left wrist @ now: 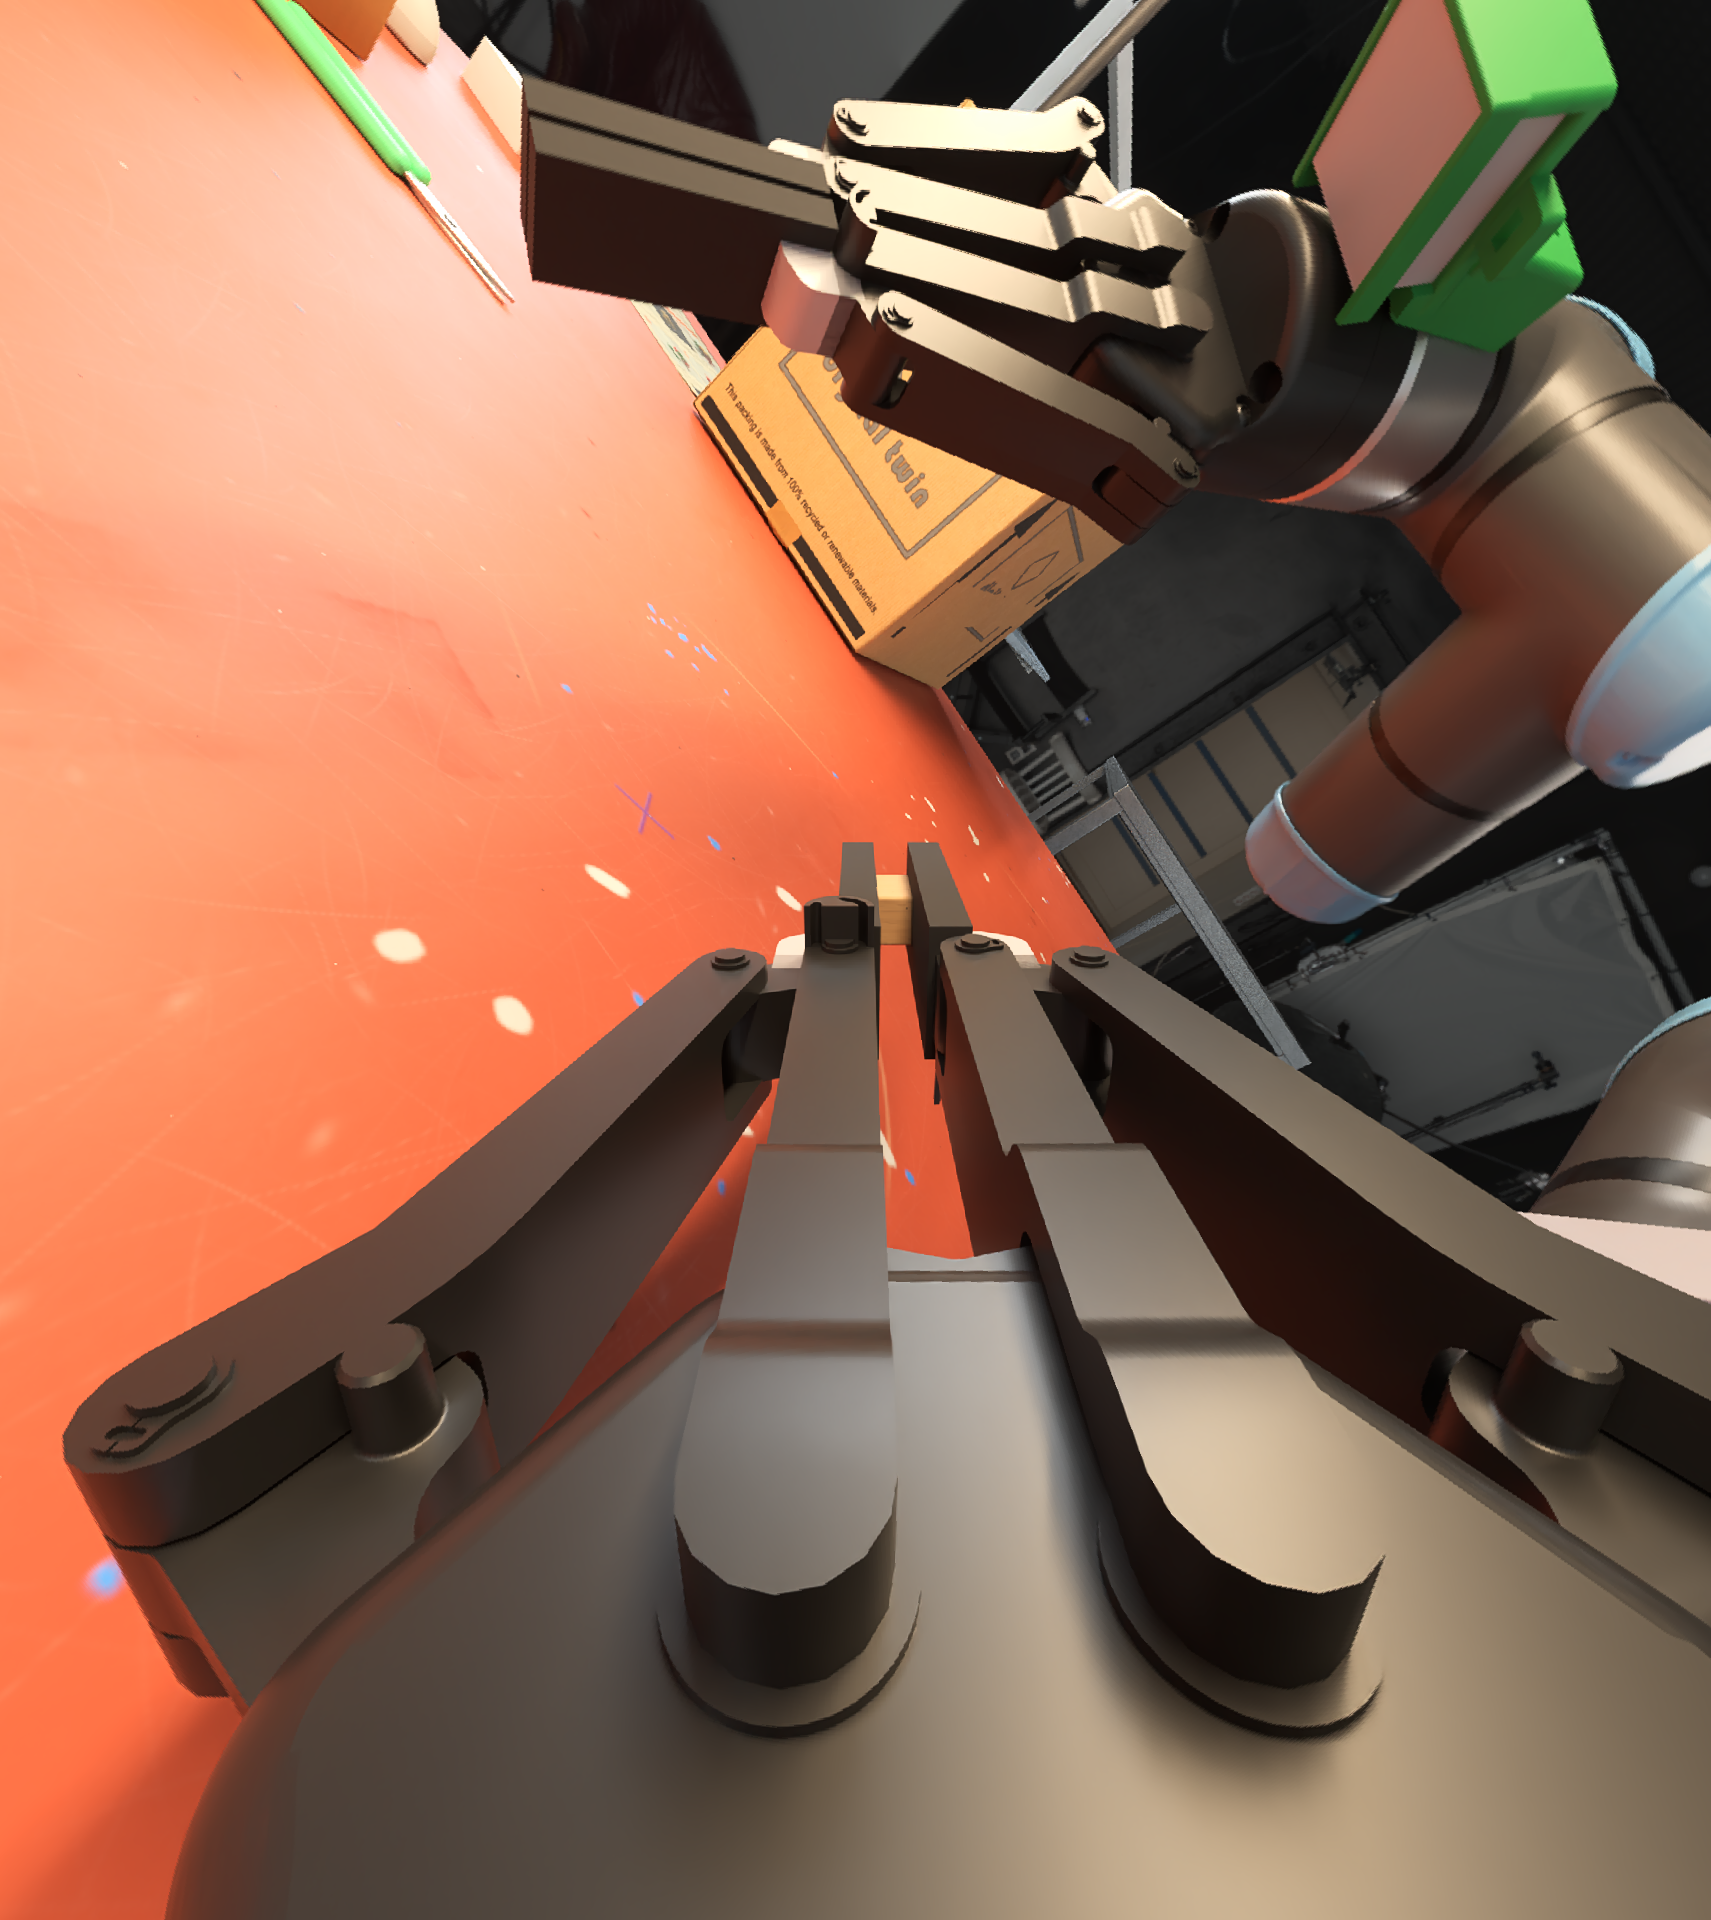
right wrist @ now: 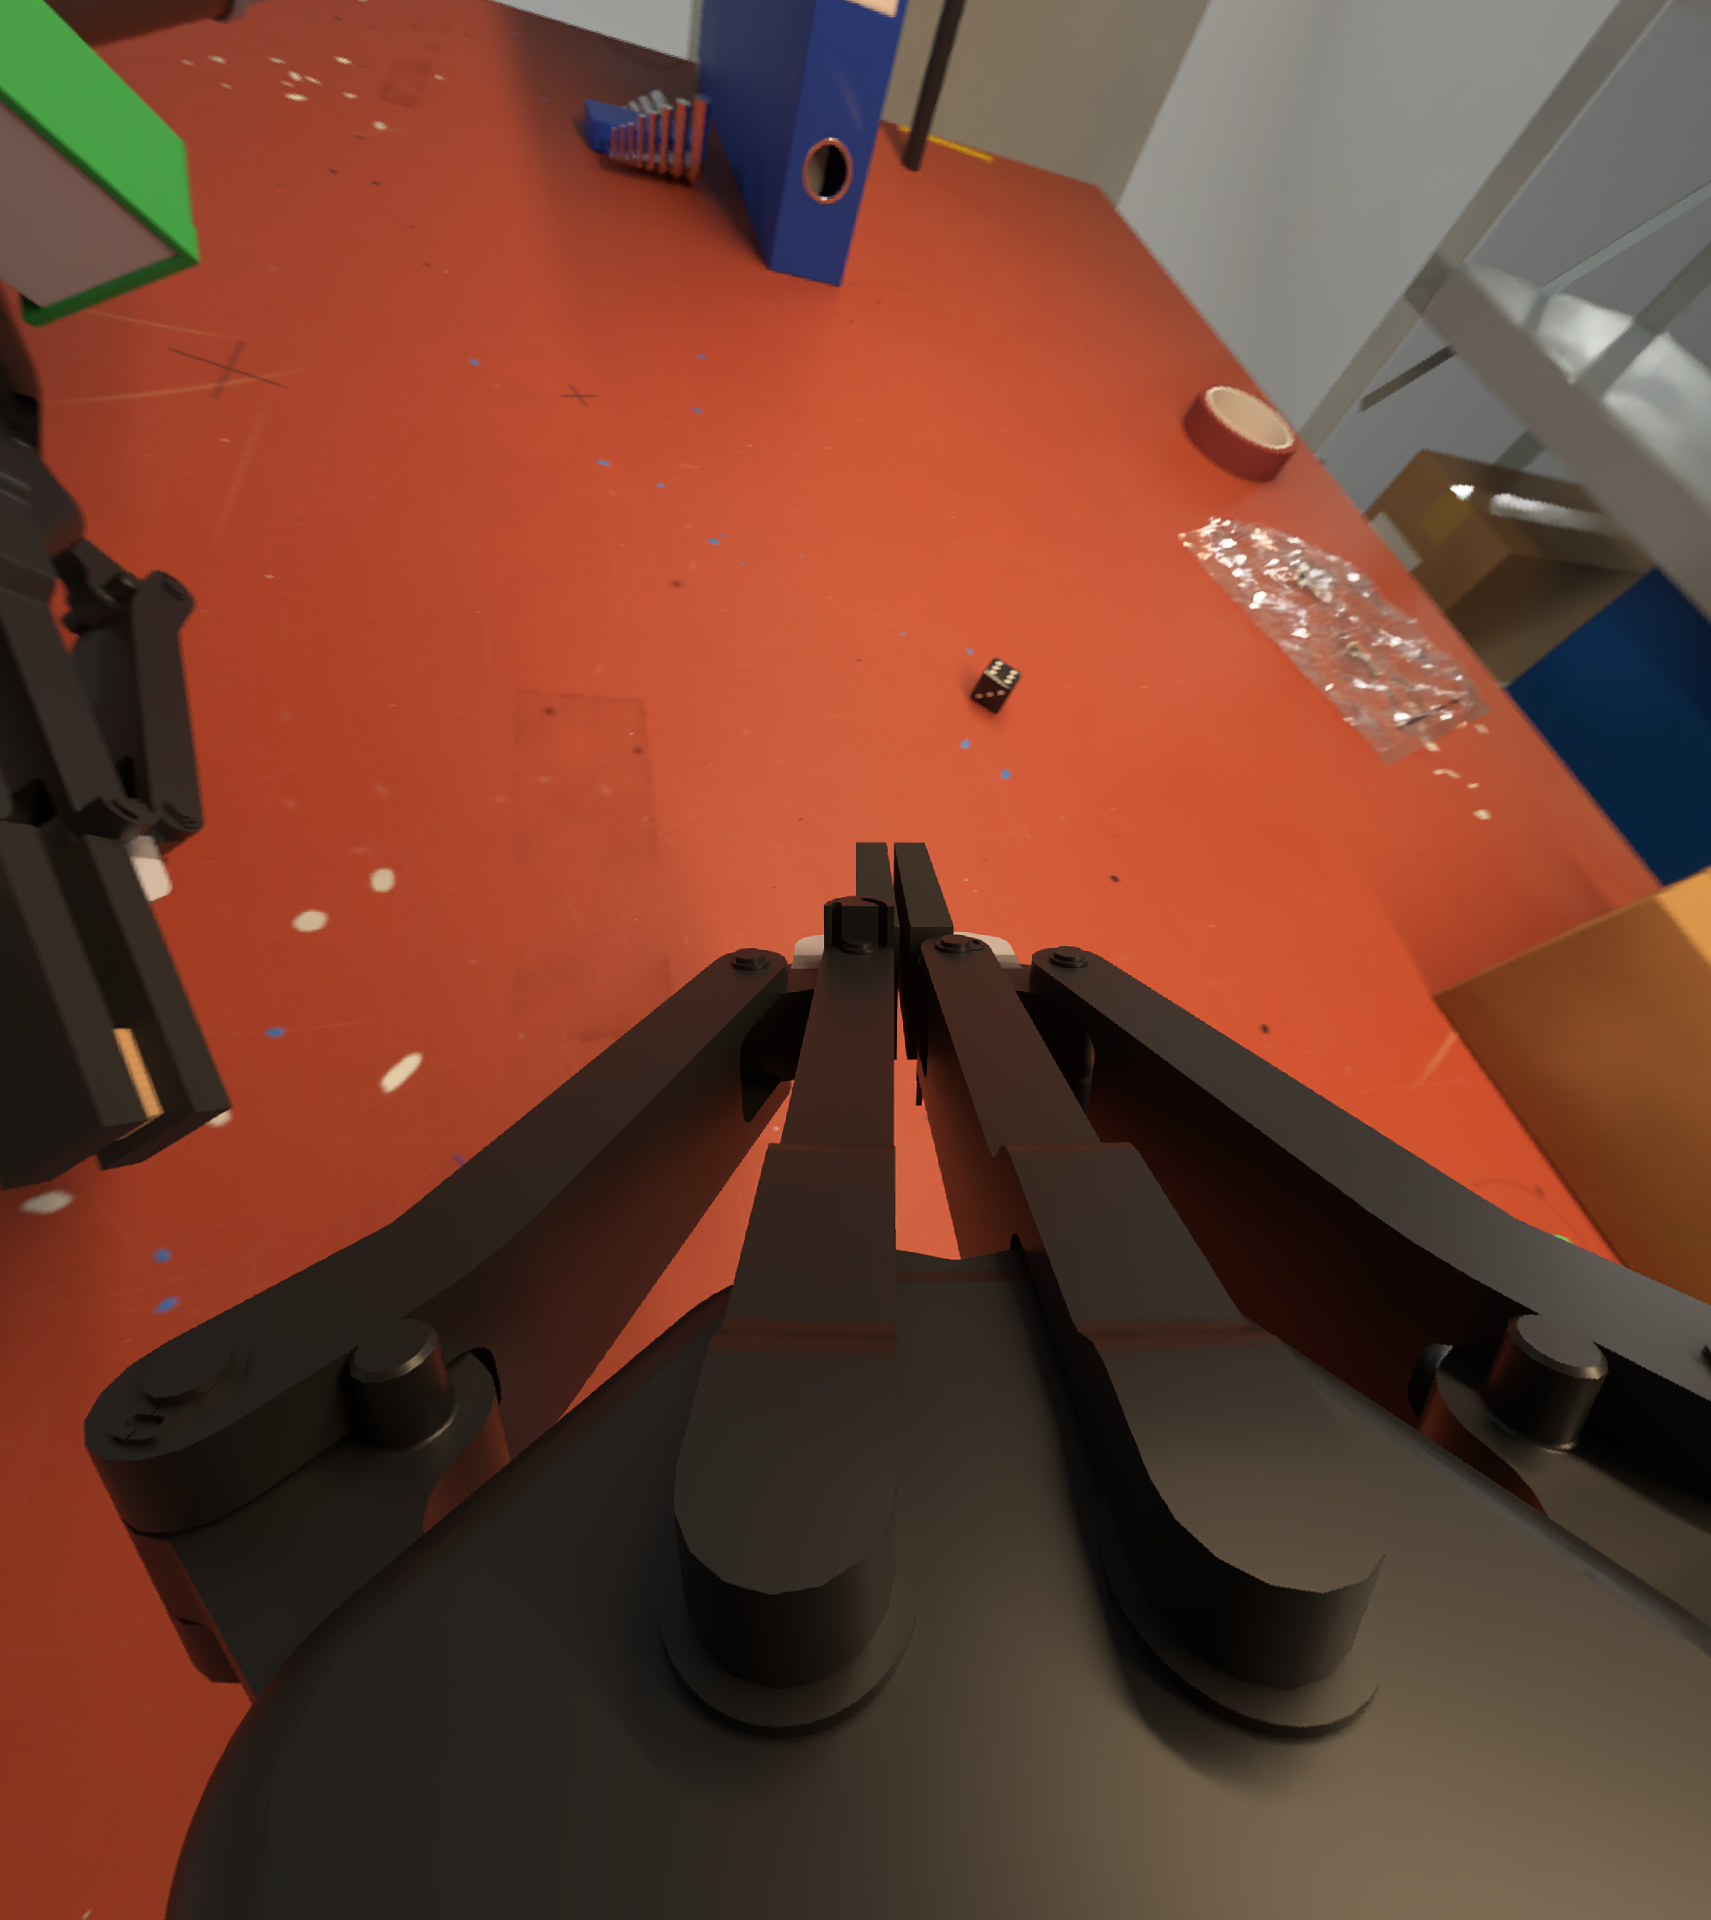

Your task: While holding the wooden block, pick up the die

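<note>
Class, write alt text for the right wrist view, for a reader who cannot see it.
The right gripper, shut and empty, hangs over an orange table with a black die lying ahead of it. At far left, the left gripper clamps a wooden block; a blue binder, a tape roll and a crinkled plastic bag lie beyond.

Right wrist view: die [right wrist: 994,686] lying on table [right wrist: 539,582], at 1 o'clock ahead of right gripper [right wrist: 890,868]. Plastic bag [right wrist: 1334,634] lying at 2 o'clock past die; tape roll [right wrist: 1238,429] sitting behind bag. Binder [right wrist: 809,135] standing at 12 o'clock, far. Left gripper [right wrist: 129,1091] hanging at 9 o'clock, wooden block [right wrist: 136,1070] sitting between its fingers. Cardboard box [right wrist: 1661,1070] sitting at 3 o'clock.
</note>
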Tool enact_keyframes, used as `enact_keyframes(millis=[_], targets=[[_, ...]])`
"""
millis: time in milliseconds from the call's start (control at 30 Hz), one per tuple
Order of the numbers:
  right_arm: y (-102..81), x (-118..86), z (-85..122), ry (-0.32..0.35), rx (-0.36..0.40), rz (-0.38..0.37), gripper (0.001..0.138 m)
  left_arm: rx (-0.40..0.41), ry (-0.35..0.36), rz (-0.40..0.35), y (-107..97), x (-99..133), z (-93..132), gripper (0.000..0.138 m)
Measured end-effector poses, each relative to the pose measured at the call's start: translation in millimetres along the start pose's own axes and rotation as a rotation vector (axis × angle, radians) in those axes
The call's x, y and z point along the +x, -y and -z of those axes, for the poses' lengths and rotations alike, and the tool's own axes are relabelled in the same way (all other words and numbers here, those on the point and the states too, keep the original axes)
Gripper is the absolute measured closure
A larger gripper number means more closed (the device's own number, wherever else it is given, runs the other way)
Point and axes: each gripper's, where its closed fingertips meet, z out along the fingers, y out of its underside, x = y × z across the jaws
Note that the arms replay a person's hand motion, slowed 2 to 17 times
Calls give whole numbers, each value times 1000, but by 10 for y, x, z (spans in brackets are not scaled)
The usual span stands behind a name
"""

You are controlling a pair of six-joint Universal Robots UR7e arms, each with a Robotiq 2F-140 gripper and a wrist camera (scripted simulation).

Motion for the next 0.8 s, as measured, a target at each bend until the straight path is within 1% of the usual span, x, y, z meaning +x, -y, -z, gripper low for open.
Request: enact_keyframes(millis=[167, 300, 500, 633, 800], targets=[[-35, -145, -18, 113, -19, -28, 137, 4, -4, -1, 4, 5, 4, 130], [-59, -218, -34, 168, -33, -41, 137, 7, -6, 0, 7, 7, 7, 130], [-68, -276, -73, 193, -33, -32, 137, 9, -7, -1, 10, 9, 9, 130], [-92, -276, -98, 188, -41, -17, 137, 9, -9, -3, 8, 12, 10, 130], [-125, -261, -138, 182, -55, -9, 132, 5, -20, -8, 2, 26, 9, 130]])
